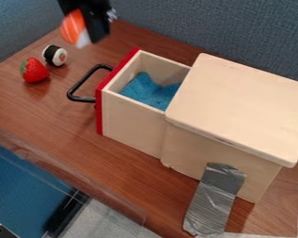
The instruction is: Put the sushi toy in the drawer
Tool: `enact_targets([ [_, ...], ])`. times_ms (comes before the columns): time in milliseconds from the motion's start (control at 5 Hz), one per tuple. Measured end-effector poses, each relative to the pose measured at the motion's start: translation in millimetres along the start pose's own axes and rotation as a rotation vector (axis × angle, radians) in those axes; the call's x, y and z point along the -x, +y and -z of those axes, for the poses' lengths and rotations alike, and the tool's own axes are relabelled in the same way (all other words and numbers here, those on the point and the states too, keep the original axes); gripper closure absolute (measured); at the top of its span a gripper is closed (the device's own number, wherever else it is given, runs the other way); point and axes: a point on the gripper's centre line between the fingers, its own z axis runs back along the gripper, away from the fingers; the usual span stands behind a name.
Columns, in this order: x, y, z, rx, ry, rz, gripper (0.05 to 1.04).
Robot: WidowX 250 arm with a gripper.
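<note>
Gripping an orange-and-white sushi toy (72,27) in the black two-finger claw (97,30), upper left of view. Held against the claw, jutting out on its view-left side, with white part lowest. Raised off the brown wooden tabletop (58,109), up and left in view from the pale wooden, red-fronted drawer (132,125). Pulled open, with blue cloth (148,91) inside. Also see, near the black drawer handle (82,83), a red strawberry toy (34,70) just beside a black-and-white sushi roll toy (54,55).
</note>
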Motion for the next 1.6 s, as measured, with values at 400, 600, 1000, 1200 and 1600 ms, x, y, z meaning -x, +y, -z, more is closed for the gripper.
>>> enact_targets([
  [400,-17.5,-38.4,22.9,-0.021,0.008,0.044,0.518],
  [600,-27.5,-48.1,47.3,-0.024,0.039,0.029,0.518],
  [1000,-42.1,-45.8,79.2,-0.065,0.041,-0.002,0.443],
  [1200,-40.4,-42.6,78.9,-0.063,0.047,0.003,0.158],
  [1600,-19.1,18.1,23.8,-0.118,0.038,-0.050,0.080],
])
